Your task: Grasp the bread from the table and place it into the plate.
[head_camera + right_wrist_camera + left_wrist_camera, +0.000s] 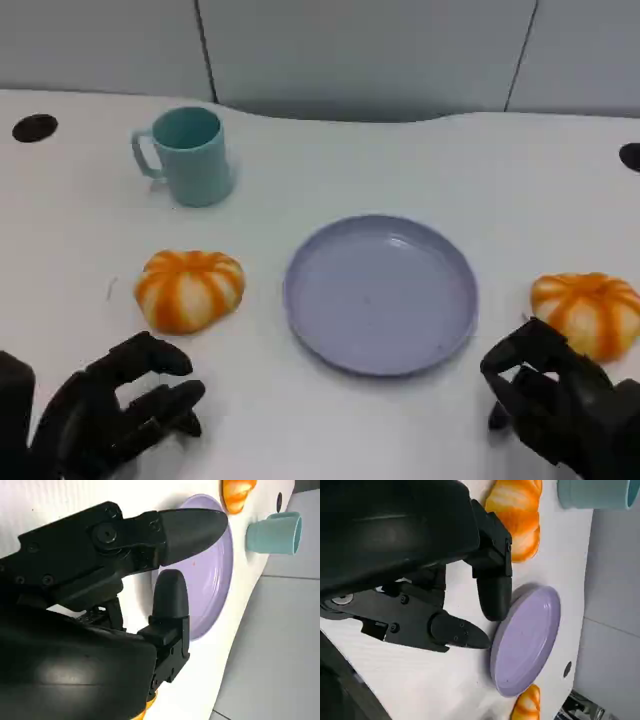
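Two round orange-and-white striped breads lie on the white table. The left bread [190,288] [516,517] sits to the left of the empty lavender plate [380,295] [527,637] [217,575]. The right bread [590,310] [527,707] lies by the plate's other side. My left hand [120,405] [470,590] hovers near the table's front edge, just short of the left bread, fingers apart and holding nothing. My right hand [555,400] [165,560] is low at the front right, close beside the right bread, fingers spread and empty.
A teal mug [185,155] [597,492] [272,532] stands behind the left bread, handle to the left. Dark round holes [35,127] mark the table's far corners. A grey wall runs behind the table.
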Controlling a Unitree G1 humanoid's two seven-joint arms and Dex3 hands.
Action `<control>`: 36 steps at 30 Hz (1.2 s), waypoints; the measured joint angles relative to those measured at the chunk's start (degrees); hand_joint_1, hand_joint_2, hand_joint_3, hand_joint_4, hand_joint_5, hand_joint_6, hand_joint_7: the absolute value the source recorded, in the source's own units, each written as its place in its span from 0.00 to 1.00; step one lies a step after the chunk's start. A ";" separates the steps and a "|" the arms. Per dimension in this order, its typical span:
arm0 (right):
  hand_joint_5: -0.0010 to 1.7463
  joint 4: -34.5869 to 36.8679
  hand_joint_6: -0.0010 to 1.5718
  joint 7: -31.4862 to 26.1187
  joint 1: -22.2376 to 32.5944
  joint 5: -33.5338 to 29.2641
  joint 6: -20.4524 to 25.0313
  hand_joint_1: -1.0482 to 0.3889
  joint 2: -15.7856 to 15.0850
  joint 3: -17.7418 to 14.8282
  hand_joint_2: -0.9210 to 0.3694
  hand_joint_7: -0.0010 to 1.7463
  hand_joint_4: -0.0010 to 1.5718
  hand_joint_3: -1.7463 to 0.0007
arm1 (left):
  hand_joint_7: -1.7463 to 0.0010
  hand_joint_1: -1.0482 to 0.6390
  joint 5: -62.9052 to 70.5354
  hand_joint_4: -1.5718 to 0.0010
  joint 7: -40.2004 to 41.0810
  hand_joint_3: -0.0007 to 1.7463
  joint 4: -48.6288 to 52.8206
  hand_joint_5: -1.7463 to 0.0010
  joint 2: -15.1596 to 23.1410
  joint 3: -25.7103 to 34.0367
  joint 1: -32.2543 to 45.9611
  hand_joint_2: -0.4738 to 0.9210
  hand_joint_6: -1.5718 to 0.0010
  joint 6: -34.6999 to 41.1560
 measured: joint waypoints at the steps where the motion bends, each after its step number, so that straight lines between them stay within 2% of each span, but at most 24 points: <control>1: 1.00 0.00 0.24 0.01 0.00 0.06 0.00 0.54 0.00 0.00 0.00 1.00 0.37 0.81 | 0.09 0.46 -0.09 0.69 -0.01 0.02 0.02 0.00 0.00 0.02 0.00 1.00 0.74 0.01; 23: 1.00 0.06 0.24 -0.14 -0.09 0.01 0.26 0.54 0.08 0.03 0.00 1.00 0.37 0.81 | 0.08 0.47 -0.84 0.68 -0.94 0.04 0.53 0.00 0.00 -0.04 -0.05 1.00 0.75 -1.18; 25: 1.00 0.15 0.25 -0.15 -0.17 0.00 0.22 0.53 0.10 0.05 0.00 1.00 0.39 0.81 | 0.14 0.45 0.12 0.70 -0.78 0.02 0.72 0.00 0.01 -0.15 -0.11 0.97 0.73 -2.56; 28: 1.00 1.33 0.25 -0.18 -0.82 -0.27 -0.83 0.53 0.10 0.22 0.00 1.00 0.40 0.80 | 0.17 0.45 6.32 0.74 2.60 0.01 0.01 0.01 0.22 -0.90 -1.39 0.97 0.73 -12.32; 29: 1.00 1.60 0.25 -0.18 -1.10 -0.41 -1.18 0.53 0.14 0.32 0.00 1.00 0.40 0.80 | 0.18 0.43 7.78 0.77 3.58 0.01 -0.61 0.02 0.41 -0.93 -2.22 0.98 0.76 -14.60; 30: 1.00 1.80 0.25 -0.25 -1.29 -0.57 -1.62 0.53 0.18 0.37 0.00 1.00 0.40 0.81 | 0.26 0.39 10.23 0.80 4.92 0.01 -1.40 0.06 1.00 -1.40 -3.07 0.99 0.78 -16.79; 32: 1.00 2.17 0.25 -0.37 -1.56 -0.88 -1.66 0.53 0.23 0.48 0.00 1.00 0.40 0.81 | 0.32 0.36 19.44 0.82 8.35 0.00 -4.11 0.07 3.87 -3.57 -4.56 0.99 0.78 -19.86; 35: 1.00 2.60 0.25 -0.61 -1.58 -0.99 -1.66 0.52 0.27 0.52 0.00 1.00 0.40 0.81 | 0.34 0.36 28.60 0.82 12.40 0.00 -7.20 0.08 7.57 -5.79 -6.40 0.99 0.78 -22.07; 36: 1.00 2.60 0.25 -0.70 -1.59 -1.00 -1.67 0.52 0.26 0.52 0.00 1.00 0.40 0.81 | 0.40 0.33 29.53 0.85 13.13 0.00 -7.63 0.17 7.79 -5.93 -6.68 0.99 0.81 -22.41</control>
